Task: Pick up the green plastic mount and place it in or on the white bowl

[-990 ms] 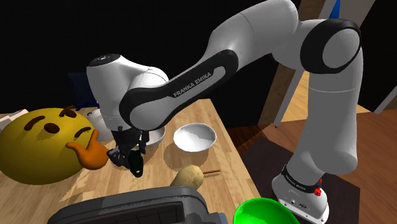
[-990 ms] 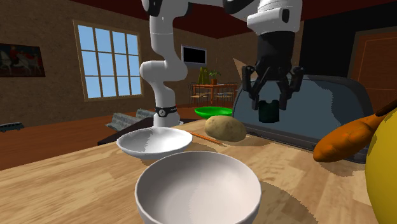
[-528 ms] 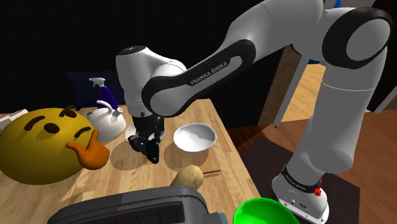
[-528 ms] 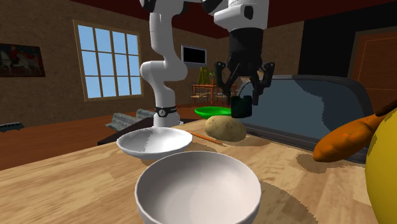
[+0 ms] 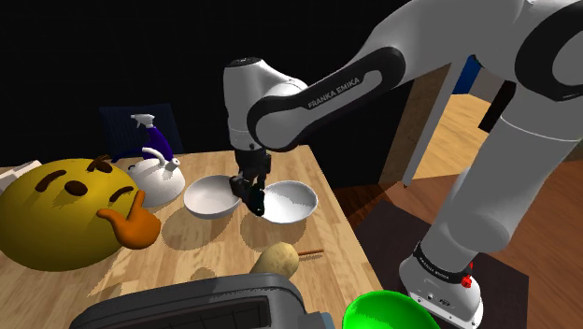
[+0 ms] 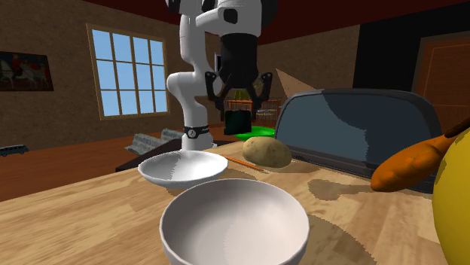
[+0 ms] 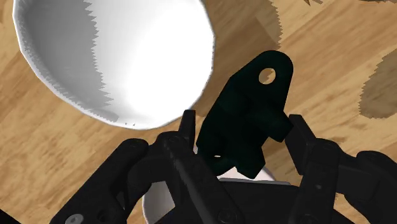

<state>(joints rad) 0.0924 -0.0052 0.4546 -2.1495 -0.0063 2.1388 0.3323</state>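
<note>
The black two-finger gripper (image 7: 240, 130) is clamped on the dark green plastic mount (image 7: 251, 95), holed tab sticking out past the tips, long axis running along the fingers. It hangs over the bare wooden tabletop (image 7: 331, 70), just beside the rim of the round white bowl (image 7: 108, 51), so I'd guess it needs a short sideways shift before letting go

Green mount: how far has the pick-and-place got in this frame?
Done: the dark green mount is lifted off the table, clasped by the gripper. In hand: in the shoulder view it hangs between the left white bowl and the right white bowl. Left: bring it over a bowl, lower and release; it lies in neither yet.
</note>
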